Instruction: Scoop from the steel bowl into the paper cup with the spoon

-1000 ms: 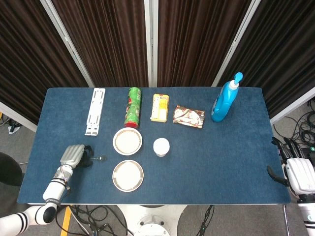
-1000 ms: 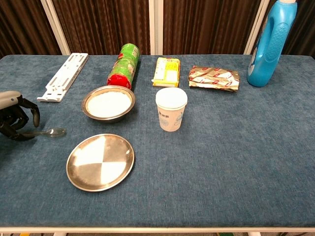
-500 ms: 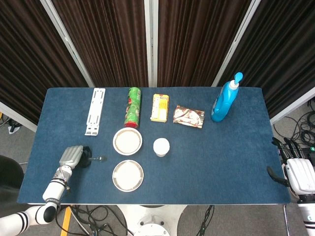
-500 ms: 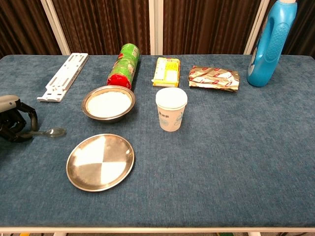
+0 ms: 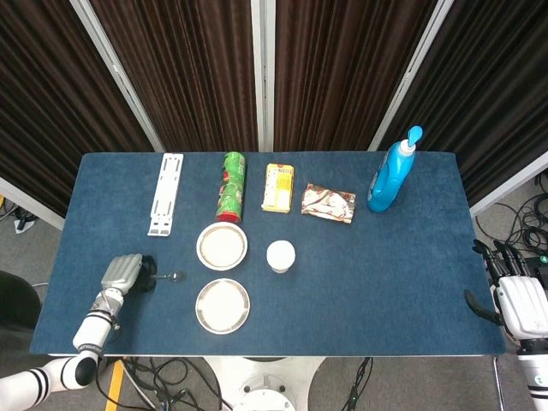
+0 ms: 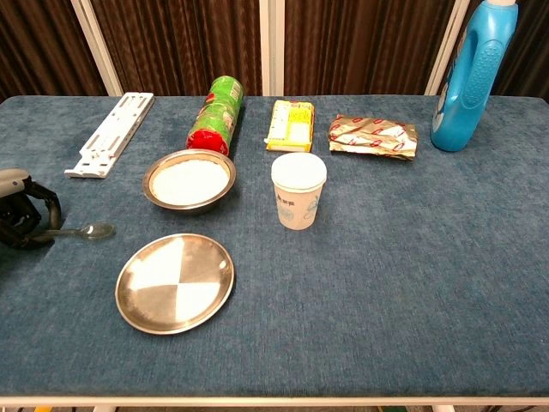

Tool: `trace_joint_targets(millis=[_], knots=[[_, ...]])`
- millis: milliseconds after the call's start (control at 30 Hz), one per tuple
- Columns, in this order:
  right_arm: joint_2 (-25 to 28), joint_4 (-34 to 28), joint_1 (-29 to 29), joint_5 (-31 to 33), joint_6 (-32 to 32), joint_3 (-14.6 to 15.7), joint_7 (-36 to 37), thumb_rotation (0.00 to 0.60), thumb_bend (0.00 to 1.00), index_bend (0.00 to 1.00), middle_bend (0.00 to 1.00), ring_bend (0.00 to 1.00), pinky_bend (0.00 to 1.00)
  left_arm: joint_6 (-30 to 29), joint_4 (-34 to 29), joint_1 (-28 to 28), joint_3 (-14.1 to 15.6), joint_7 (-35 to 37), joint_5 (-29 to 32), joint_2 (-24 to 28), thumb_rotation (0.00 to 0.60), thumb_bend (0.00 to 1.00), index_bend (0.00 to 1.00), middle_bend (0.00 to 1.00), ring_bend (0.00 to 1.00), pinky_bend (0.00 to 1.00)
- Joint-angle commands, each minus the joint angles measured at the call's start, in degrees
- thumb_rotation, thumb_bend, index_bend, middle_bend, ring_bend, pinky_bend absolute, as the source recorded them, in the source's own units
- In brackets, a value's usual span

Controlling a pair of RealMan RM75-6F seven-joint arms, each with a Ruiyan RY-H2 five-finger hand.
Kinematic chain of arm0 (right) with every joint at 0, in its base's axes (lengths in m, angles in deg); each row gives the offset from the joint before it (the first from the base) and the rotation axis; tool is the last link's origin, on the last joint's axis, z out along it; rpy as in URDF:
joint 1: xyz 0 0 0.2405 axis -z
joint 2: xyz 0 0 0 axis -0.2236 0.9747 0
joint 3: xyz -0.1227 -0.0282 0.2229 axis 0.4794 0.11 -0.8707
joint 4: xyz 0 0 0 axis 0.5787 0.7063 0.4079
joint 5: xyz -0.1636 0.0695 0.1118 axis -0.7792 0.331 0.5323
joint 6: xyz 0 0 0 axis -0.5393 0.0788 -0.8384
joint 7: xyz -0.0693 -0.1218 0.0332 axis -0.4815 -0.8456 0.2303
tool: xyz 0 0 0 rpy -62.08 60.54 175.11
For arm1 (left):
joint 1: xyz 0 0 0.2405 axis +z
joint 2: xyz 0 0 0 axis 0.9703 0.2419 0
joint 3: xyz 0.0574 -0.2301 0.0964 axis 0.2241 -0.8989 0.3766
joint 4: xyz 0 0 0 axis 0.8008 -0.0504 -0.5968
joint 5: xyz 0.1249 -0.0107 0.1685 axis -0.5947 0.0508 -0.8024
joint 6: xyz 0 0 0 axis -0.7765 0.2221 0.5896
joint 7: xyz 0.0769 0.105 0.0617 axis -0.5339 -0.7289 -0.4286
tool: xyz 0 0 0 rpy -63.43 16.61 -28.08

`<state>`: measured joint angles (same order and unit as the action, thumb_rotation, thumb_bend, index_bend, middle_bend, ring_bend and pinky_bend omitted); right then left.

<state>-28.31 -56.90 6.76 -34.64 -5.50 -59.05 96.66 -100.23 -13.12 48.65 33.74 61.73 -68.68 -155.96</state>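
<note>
Sliding leftward along the near-left part of the table, the left hand (image 6: 19, 219) now sits closer to the table edge than a second ago, but the spoon (image 6: 79, 232) has stayed where it was. Its dark fingers (image 6: 39, 225) curl around the handle end; whether they truly pinch it cannot be told, since the contact is hidden.

From the fingers the spoon's long axis runs straight right, handle at the hand, small bowl end pointing toward the dishes. Its bowl end rests on the cloth.

To the right and a little farther back stands the steel bowl (image 6: 189, 179), filled with something white; further right stands the paper cup (image 6: 298, 190). So the coming lift, I judge, has to travel right and away. The left hand is far the nearer; the right hand (image 5: 522, 301) hangs off the right table edge with fingers apart, holding nothing.

Counted: one spoon, one steel bowl, one paper cup, one flat steel plate (image 6: 175, 281) near the front.
</note>
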Motion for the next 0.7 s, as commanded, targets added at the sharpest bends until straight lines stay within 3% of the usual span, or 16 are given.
trace_joint_targets(millis=[33,333,700], knots=[[0.00,-0.02,0.04,-0.01,-0.05,0.02,-0.02,0.600,0.26,0.00,0.18,0.00,0.00,0.14,0.08,-0.11,0.02,-0.07,0.18,-0.04,0.600,0.40,0.59,0.93,0.91,1.00],[0.01,-0.10,0.13,-0.03,-0.15,0.05,-0.03,0.600,0.26,0.00,0.18,0.00,0.00,0.45,0.62,-0.11,0.47,0.22,-0.08,-0.03,0.600,0.46,0.61,0.94,0.92,1.00],[0.51,-0.45,0.39,-0.25,-0.90,-0.10,-0.23,0.600,0.26,0.00,0.18,0.00,0.00,-3.48,-3.23,0.01,-0.12,-0.37,-3.39,3.00,0.600,0.47,0.62,0.94,0.92,1.00]])
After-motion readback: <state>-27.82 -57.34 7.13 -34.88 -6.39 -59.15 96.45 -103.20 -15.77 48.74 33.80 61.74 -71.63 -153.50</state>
